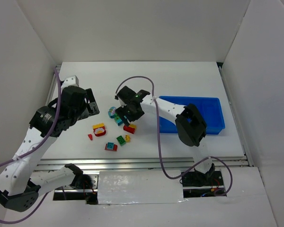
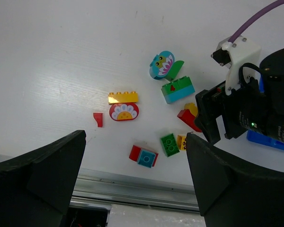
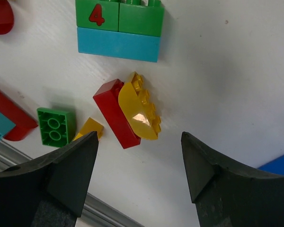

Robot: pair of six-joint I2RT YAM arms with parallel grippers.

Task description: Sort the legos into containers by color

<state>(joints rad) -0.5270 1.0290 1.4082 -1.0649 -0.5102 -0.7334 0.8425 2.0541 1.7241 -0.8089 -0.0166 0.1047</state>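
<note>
Over the worktop (image 1: 180,80), top view: one blue tray (image 1: 213,113), empty; the right claw (image 1: 126,120) hangs above the bricks (image 1: 120,140) beside it. The left claw (image 1: 92,108) is spread wide, holding nothing.

Left wrist: about nine bricks lie loose.

Right wrist: claw released, straddling one red-and-yellow brick (image 3: 128,113), untouched.

Right pincer (image 1: 127,121) low over scattered legos (image 1: 99,129) — blue tray (image 1: 210,111) alongside
</note>
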